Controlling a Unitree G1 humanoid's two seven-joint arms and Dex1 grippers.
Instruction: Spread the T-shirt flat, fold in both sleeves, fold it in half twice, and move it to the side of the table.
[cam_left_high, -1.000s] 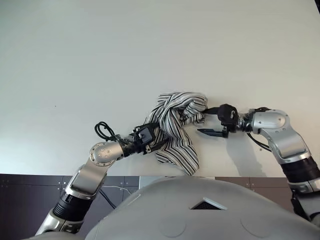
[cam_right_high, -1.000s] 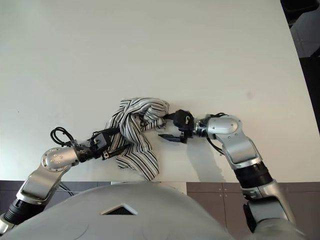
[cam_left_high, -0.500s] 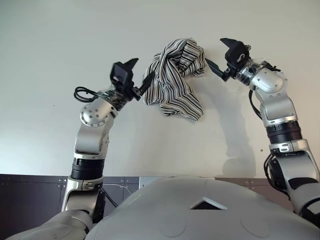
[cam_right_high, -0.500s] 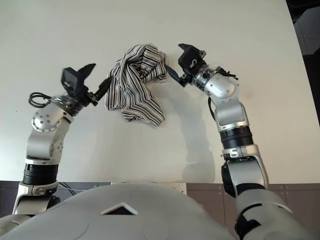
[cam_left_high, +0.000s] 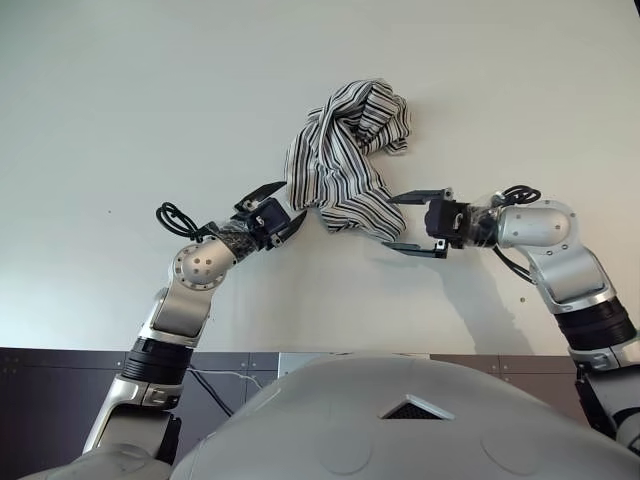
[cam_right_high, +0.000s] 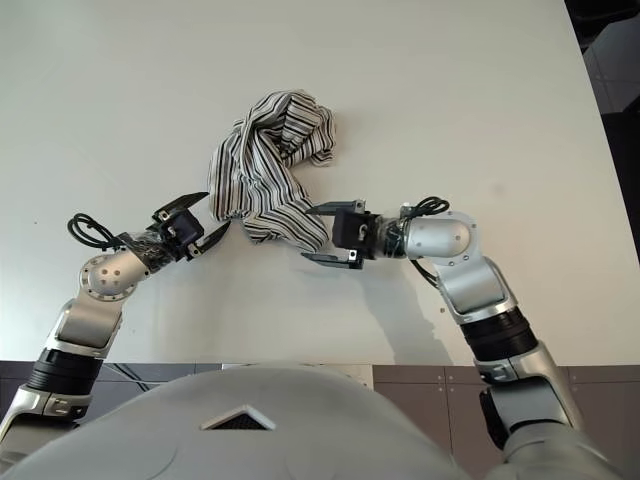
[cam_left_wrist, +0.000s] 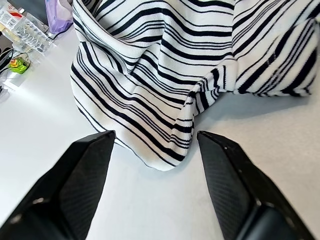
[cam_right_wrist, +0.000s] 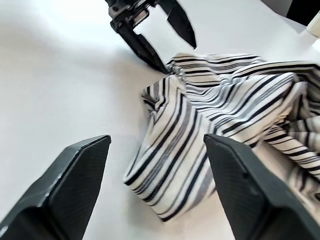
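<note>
Leftmost, the left gripper (cam_left_high: 295, 198) is seen low over the white table (cam_left_high: 130, 90) with its fingers spread wide and nothing held. Its tips are set just beside the left edge of the T-shirt (cam_left_high: 345, 150), and whether one of them touches the cloth cannot be told. In the left wrist view a few small things are caught beyond the cloth: a clear bottle (cam_left_wrist: 25, 31), something purple (cam_left_wrist: 59, 12) cut off by the frame, and a small green and yellow item (cam_left_wrist: 15, 65) too small to be made out. The T-shirt, striped black and white, is seen crumpled in a heap about the middle of the table, bunched up at its far end and trailing to a loose corner at the near end — sleeves and collar are lost within the folds. To the right, the right gripper (cam_left_high: 389, 221) is likewise spread apart and empty. It is pointed at that near corner, which is seen between its fingers — contact cannot be judged.
</note>
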